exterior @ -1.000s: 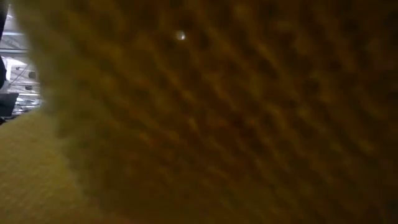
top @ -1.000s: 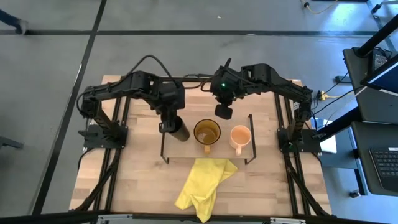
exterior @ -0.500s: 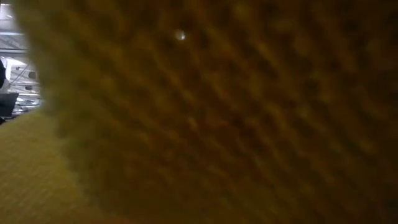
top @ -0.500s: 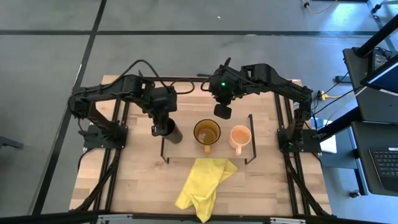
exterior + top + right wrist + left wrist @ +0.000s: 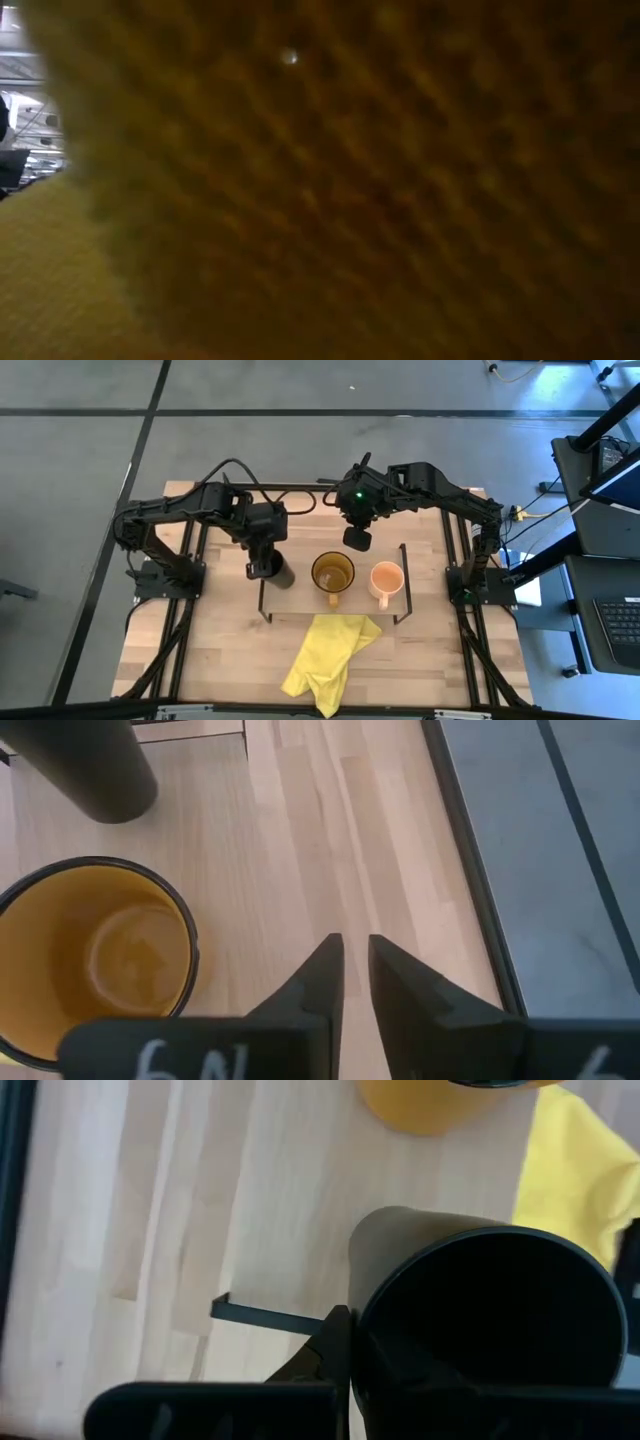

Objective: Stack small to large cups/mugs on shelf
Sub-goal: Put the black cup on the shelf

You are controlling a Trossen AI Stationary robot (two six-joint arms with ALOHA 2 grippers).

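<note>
Left gripper (image 5: 263, 565) sits right at the small black cup (image 5: 284, 573) on the left end of the shelf (image 5: 300, 600) in the high view, amber mug (image 5: 332, 572) mid-board, peach mug (image 5: 387, 578) toward the right end, yellow cloth (image 5: 325, 653) by the table's near edge. Right gripper (image 5: 356, 539) hangs over the shelf's far edge.

Low view is just yellow cloth (image 5: 320, 200), useless.

Left wrist view: one finger (image 5: 325, 1355) presses the black cup's (image 5: 490, 1320) wall, but whether the cup is actually pinched can't be told.

Right wrist view: fingers (image 5: 318, 982) nearly closed, holding nothing, amber mug (image 5: 95, 955) just beside.

Probable risk: that tall cup tips if the hold is off-centre, or clips the amber mug's rim.
</note>
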